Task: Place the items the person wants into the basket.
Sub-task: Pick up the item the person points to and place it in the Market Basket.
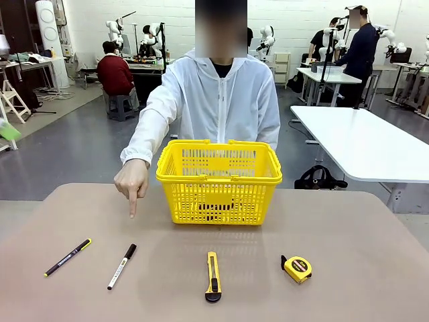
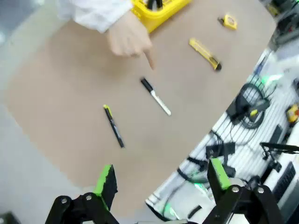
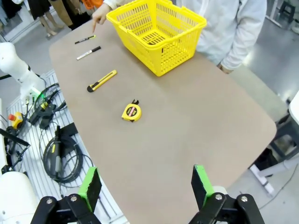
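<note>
Left pincer (image 2: 161, 168) and right pincer (image 3: 147, 170) gape empty — tan table (image 1: 348, 228), grey-floored lab (image 1: 74, 144).

Yellow lattice basket (image 1: 218, 180); white marker (image 1: 120, 269), black-capped

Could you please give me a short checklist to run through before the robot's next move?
1. Person's finger aimed toward white marker: ok.
2. White marker lying free, apart from black pen: ok.
3. Left hand open, holding nothing: ok.
4. Right hand open, holding nothing: ok.
5. Basket upright, top unobstructed: ok.
6. Tape measure also wanted: cannot tell.
</note>
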You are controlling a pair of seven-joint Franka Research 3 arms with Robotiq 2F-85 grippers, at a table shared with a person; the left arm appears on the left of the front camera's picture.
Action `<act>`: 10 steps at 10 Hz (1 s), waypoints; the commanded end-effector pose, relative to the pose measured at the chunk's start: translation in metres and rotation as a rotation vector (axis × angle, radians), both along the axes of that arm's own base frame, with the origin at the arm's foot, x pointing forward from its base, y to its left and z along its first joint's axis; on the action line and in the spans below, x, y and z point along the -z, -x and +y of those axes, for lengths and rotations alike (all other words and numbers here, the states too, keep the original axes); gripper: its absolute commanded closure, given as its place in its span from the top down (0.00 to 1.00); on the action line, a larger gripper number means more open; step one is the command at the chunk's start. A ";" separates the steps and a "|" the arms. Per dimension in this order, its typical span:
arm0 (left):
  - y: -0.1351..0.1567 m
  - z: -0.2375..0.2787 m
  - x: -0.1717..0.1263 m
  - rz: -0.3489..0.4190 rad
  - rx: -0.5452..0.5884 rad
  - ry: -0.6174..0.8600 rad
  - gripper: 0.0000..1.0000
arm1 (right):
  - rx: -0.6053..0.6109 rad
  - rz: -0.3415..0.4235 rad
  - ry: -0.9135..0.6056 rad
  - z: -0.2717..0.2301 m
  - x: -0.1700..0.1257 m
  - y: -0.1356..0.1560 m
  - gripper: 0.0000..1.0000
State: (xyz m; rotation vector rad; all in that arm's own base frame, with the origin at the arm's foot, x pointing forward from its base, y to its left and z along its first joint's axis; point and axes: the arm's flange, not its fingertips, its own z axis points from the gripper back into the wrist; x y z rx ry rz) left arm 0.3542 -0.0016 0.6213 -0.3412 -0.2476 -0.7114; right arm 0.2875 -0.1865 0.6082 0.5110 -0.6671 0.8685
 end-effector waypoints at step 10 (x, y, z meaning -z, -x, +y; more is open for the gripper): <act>-0.040 -0.164 0.203 0.083 -0.469 -0.297 1.00 | -0.016 -0.016 -0.019 0.002 0.004 0.000 1.00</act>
